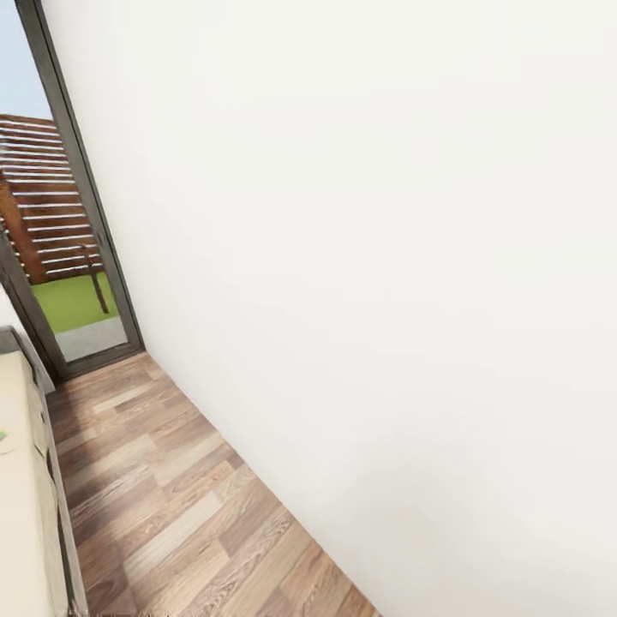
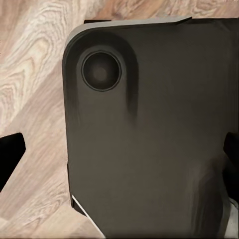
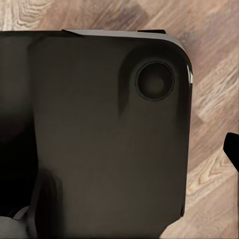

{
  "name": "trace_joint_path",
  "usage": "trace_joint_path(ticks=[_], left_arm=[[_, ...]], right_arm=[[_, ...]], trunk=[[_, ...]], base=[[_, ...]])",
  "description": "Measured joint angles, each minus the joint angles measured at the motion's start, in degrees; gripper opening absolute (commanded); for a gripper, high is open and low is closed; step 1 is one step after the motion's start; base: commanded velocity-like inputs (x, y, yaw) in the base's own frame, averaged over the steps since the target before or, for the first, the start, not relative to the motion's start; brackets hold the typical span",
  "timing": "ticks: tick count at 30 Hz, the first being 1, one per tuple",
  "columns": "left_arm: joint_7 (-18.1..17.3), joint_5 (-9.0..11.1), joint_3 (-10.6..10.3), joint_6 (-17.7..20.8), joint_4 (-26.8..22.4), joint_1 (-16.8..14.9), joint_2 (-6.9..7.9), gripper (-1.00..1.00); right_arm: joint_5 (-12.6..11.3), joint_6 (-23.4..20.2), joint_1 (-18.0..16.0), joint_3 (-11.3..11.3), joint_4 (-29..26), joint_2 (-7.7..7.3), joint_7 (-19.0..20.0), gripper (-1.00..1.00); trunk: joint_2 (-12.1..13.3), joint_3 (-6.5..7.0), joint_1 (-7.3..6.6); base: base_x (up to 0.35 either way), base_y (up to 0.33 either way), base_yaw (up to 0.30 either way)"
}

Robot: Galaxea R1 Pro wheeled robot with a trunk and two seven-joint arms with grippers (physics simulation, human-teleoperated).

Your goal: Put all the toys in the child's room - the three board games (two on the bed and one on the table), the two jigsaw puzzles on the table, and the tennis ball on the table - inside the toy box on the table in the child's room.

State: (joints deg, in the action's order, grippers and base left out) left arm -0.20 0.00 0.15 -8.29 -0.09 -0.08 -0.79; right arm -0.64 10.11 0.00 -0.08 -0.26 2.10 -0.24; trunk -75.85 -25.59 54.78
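Here: bed (image 1: pixel 26 480) edge beside white wall (image 1: pixel 386 257); end effector states untellable.

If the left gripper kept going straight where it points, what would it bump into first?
Probably the robot's own dark base, which lies right ahead of the left gripper in its wrist view. The wood floor shows beside it, likely farther off. Depth is hard to judge.

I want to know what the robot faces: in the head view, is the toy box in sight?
No: a plain white wall, wood-plank floor, a glass door and the edge of the bed are seen there.
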Motion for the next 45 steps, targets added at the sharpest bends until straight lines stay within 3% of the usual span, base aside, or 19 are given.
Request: trace_joint_path(ticks=[45], left_arm=[[-0.4, -0.2, 0.1, -0.2, 0.0, 0.0, -0.17, 1.0]], right_arm=[[0.1, 0.0, 0.0, 0.1, 0.0, 0.37, -0.5, 1.0]], trunk=[[18.1, 6.41, -9.89]], base=[[-0.058, 0.0, 0.264]])
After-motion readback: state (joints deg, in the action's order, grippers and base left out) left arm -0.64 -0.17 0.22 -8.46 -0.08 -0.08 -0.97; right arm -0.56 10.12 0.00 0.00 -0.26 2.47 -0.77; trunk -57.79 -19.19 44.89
